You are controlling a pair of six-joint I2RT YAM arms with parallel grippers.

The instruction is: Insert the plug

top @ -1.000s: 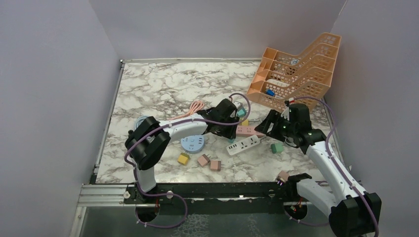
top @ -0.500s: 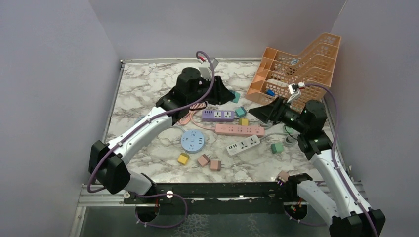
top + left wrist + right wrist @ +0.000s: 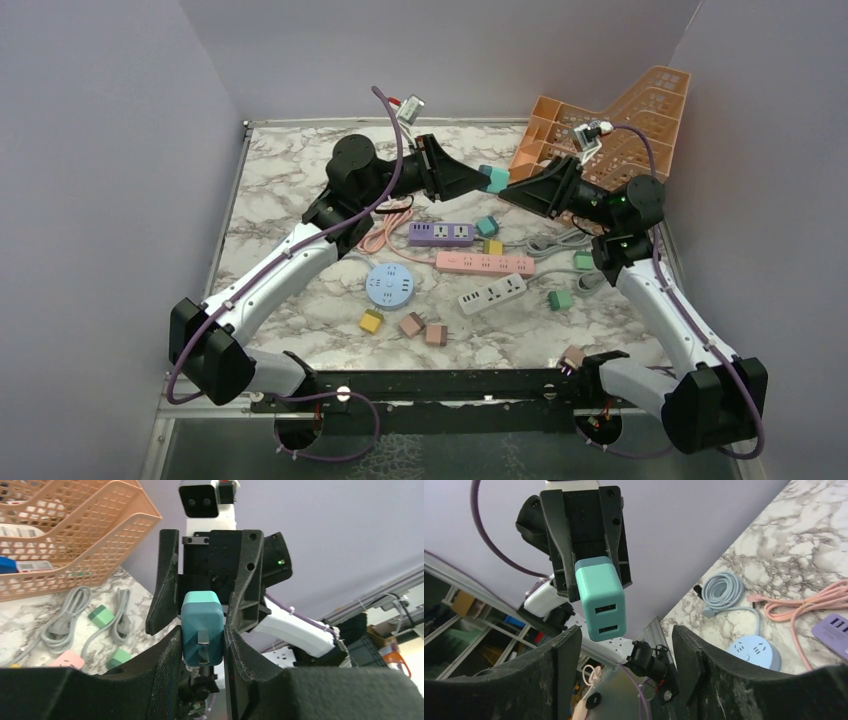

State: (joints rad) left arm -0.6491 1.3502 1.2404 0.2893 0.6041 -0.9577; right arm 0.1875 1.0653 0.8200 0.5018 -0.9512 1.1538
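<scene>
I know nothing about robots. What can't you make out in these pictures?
Lower end of the teal charger: left wrist view, hidden between the left fingers.
Contents of the orange basket: top view, too small to identify.
Most of the purple power strip: right wrist view, cut off by the right edge.

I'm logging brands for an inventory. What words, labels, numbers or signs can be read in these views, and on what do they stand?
No word, brand or number is legible in any view.
White packet in the orange basket: some print, too blurred to read.
Round blue power strip: only small dark marks show, no lettering can be made out.
Teal charger: two USB ports, no visible print.
</scene>
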